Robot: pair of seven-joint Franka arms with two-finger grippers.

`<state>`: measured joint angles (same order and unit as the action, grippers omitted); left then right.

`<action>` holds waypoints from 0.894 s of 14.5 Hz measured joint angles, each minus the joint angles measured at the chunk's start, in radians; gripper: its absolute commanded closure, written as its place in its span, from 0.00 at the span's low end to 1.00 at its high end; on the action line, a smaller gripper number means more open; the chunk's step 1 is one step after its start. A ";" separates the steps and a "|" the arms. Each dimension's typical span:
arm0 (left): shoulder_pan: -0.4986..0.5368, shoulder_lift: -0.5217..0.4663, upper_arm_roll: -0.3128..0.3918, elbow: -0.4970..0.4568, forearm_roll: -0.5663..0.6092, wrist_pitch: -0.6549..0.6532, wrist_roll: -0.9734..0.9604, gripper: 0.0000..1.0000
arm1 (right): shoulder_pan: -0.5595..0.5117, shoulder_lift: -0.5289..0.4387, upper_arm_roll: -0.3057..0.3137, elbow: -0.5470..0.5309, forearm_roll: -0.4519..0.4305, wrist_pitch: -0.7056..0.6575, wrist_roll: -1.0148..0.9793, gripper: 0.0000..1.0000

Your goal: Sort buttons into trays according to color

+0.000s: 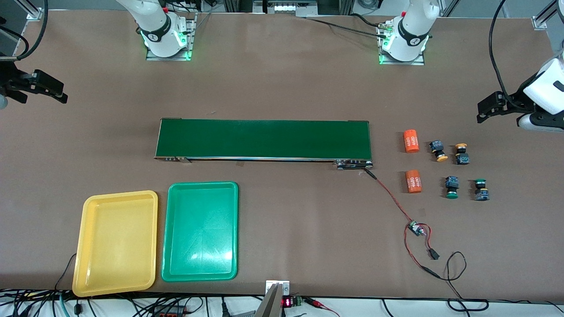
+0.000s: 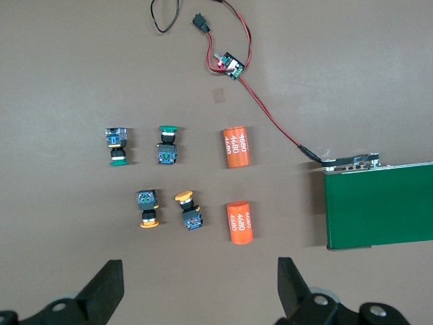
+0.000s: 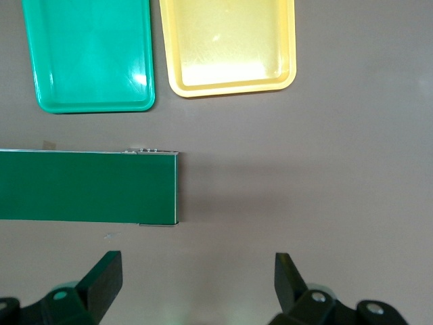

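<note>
Sitting under the left gripper (image 2: 196,291) (jaws wide, empty): buttons (image 2: 150,208), caps sideways; right gripper (image 3: 196,288) waits open, well apart.

You are looking at a plain brown table (image 1: 282,88). On it lies a long dark green conveyor belt (image 1: 263,139) with a thin silver edge. Nearer the front camera sit a yellow tray (image 1: 88,246) and a bright green tray (image 1: 172,229), both glossy and unpatterned. Toward the left arm's end are two orange cylinders (image 1: 411,141) printed with white numerals, and four buttons (image 1: 456,169) with dark blue-black bodies: two with yellow-orange caps, two with green caps. A thin red and black wire (image 1: 392,198) runs from the belt. Both arm bases are white with green lights, and the grippers are black.
</note>
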<state>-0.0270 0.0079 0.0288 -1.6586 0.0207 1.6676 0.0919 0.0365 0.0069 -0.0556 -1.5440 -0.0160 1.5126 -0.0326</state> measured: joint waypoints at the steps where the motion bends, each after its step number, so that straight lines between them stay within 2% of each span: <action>1: 0.000 0.001 0.000 0.000 0.000 -0.002 0.000 0.00 | -0.001 0.000 0.000 0.000 0.000 0.000 0.000 0.00; 13: -0.011 0.110 -0.005 0.016 0.000 -0.002 0.000 0.00 | -0.034 0.003 -0.002 -0.013 0.000 0.008 0.001 0.00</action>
<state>-0.0379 0.1178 0.0242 -1.6425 0.0207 1.6655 0.0919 0.0023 0.0096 -0.0574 -1.5568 -0.0160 1.5206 -0.0321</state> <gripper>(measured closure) 0.000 0.000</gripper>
